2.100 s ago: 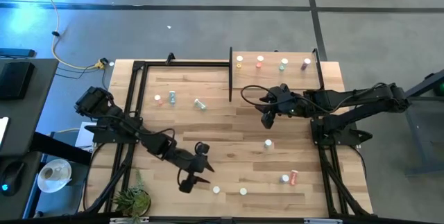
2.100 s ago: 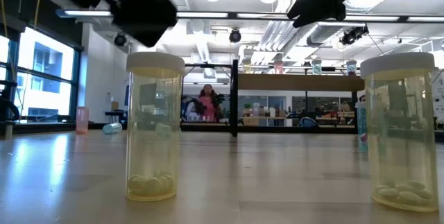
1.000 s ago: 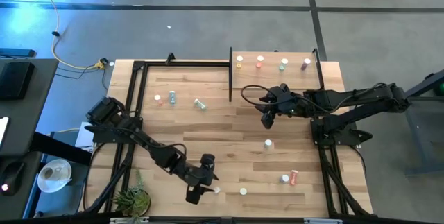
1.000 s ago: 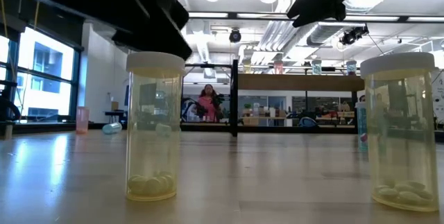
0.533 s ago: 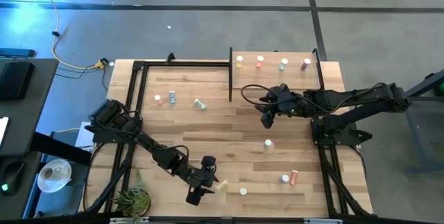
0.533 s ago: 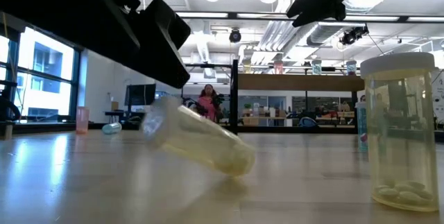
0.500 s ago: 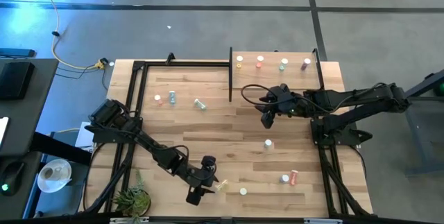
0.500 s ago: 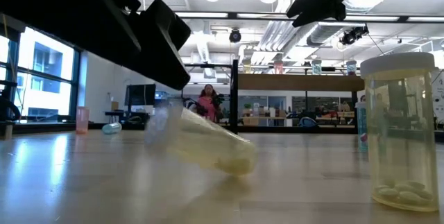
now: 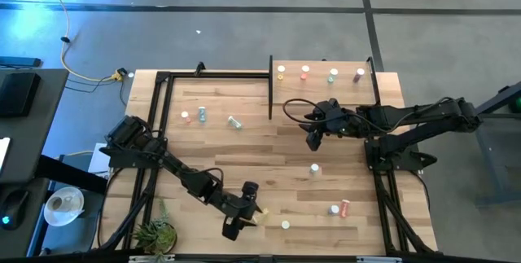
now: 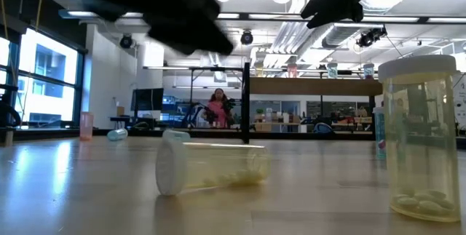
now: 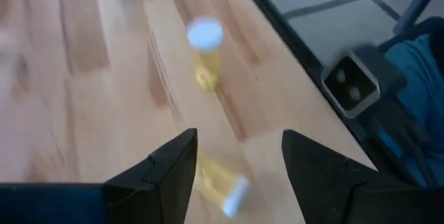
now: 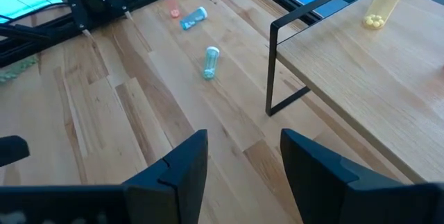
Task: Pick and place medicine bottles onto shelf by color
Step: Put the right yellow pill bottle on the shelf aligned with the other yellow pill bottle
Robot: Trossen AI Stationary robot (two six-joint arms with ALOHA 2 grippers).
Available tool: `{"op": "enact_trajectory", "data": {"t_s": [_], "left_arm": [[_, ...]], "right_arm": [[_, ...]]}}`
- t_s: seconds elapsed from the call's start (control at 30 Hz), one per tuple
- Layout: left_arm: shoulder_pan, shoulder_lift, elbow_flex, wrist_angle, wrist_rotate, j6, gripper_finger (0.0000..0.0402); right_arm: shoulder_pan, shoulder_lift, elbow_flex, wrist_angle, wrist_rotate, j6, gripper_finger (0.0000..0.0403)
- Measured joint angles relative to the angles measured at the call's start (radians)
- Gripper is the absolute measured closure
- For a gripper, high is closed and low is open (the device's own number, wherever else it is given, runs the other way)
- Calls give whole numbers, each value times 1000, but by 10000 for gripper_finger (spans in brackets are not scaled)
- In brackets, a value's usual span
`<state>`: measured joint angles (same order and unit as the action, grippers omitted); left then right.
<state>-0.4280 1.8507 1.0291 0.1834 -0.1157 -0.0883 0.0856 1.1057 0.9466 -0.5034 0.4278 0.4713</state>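
A yellow medicine bottle [image 11: 216, 181] lies on its side on the table near the front edge, white cap [image 10: 171, 169] toward the low camera. My left gripper [image 11: 237, 141] hangs open above it [image 9: 251, 211], one finger to each side, and the low view shows the fingers clear of the bottle. A second yellow bottle [image 9: 285, 225] stands upright just to the right. My right gripper [image 9: 313, 141] waits open in the air in front of the shelf [image 9: 326, 92]. Several bottles stand in a row on the shelf, yellow [image 9: 281, 72] to purplish [image 9: 359, 74].
A pink bottle stands at the far left, with two teal ones [image 12: 210, 62] lying beside it. Another bottle [image 9: 315, 168] stands right of centre. A bottle [image 9: 334, 210] and a lying pink one [image 9: 345, 208] are at the near right. A black frame [image 9: 155, 133] borders the table.
The yellow bottle that stood upright near the front edge has tipped over and now lies flat on its side, cap end toward the near edge. My left gripper has shifted slightly toward the table's right edge over it, its fingers still apart.
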Motion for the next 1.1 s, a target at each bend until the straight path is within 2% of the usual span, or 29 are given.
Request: {"op": "enact_trajectory", "data": {"t_s": [0.2,0.37,0.73,1.1], "left_arm": [[40,3,64,2,5,105,202],[73,52,112,34,58,144,202],[79,157,217,31,81,144,202],[67,177,221,66,68,126,202]], "right_arm": [[0,0,0,0,0,-5,229],[0,0,0,-5,0,-8,229],[0,0,0,-16,0,-8,229],[0,0,0,-9,0,0,229]]}}
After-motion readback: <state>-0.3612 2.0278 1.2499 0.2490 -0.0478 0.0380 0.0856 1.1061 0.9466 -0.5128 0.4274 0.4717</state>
